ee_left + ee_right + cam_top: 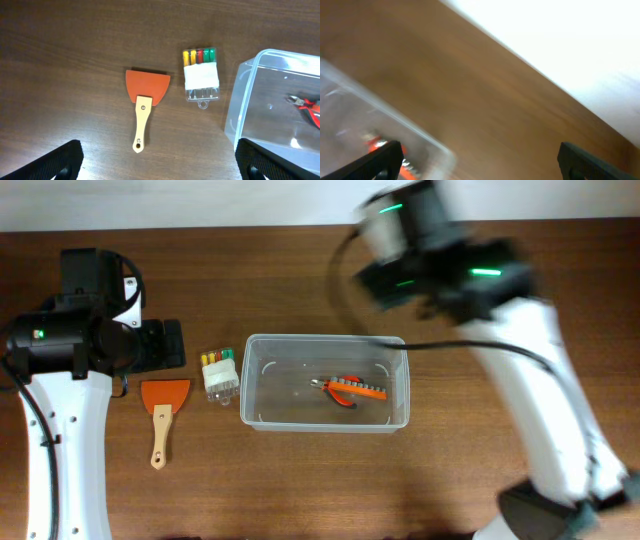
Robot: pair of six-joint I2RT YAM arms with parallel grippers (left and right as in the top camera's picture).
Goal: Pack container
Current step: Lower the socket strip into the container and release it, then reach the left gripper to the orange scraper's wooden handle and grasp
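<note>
My left claw [157, 152] hung open and empty above the scraper [145, 97] and the box [201, 75]. My right claw [480, 150] was likewise spread wide with nothing in it. The container [325, 338] sat mid-frame in the overhead view on the desk [300, 480], with the pliers [350, 388] inside.

I judged the scraper the risk: it lay flat, so my fingers could skid off it or dig into the wood. The box lay just beside the clear wall, and a finger coming down there could shove the container. Both arms reaching over the rim could clash.

My right wrist view was smeared. It showed only a container corner and an orange scrap at lower left. The right arm was blurred overhead, and that claw could not be made out there.
</note>
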